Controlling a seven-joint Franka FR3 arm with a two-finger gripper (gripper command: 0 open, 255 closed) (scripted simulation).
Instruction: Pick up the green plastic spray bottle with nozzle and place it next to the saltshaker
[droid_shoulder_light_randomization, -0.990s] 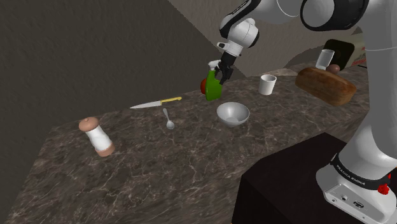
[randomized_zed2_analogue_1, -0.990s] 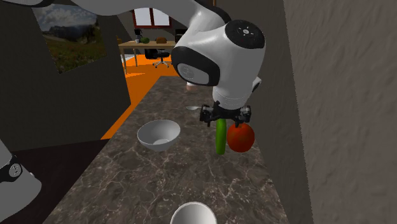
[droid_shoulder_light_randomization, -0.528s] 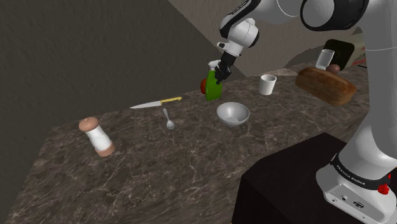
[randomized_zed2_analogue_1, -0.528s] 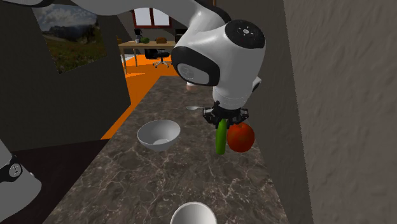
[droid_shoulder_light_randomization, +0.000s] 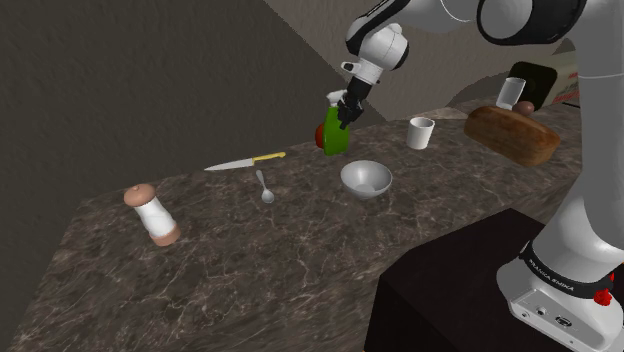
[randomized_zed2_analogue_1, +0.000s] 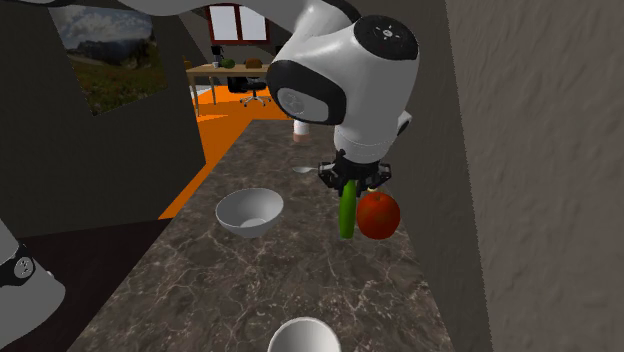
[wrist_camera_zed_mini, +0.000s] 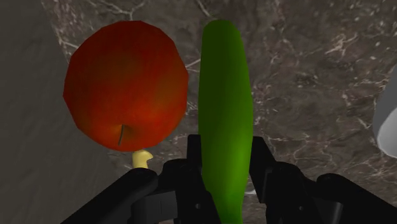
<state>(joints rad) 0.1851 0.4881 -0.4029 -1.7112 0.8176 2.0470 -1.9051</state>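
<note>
Spray bottle (droid_shoulder_light_randomization: 333, 138) green, pinched by jaws, beside red apple (randomized_zed2_analogue_1: 378, 215); dark marbled countertop (droid_shoulder_light_randomization: 250, 260); grey wall (droid_shoulder_light_randomization: 150, 90) behind

red apple (wrist_camera_zed_mini: 124, 86), grey bowl (droid_shoulder_light_randomization: 366, 179), knife (droid_shoulder_light_randomization: 245, 161) w/ spoon (droid_shoulder_light_randomization: 265, 187) just beside, white cup (droid_shoulder_light_randomization: 422, 132) nr bread loaf (droid_shoulder_light_randomization: 511, 134)

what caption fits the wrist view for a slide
Black jaws clasp the green spray bottle, a red apple close beside it, dark veined counter beyond.

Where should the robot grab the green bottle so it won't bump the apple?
Near its top, from straight above. The green bottle is upright and thin, so the gripper pinches its two broad sides, as it does now, clear of the apple beside it.
</note>
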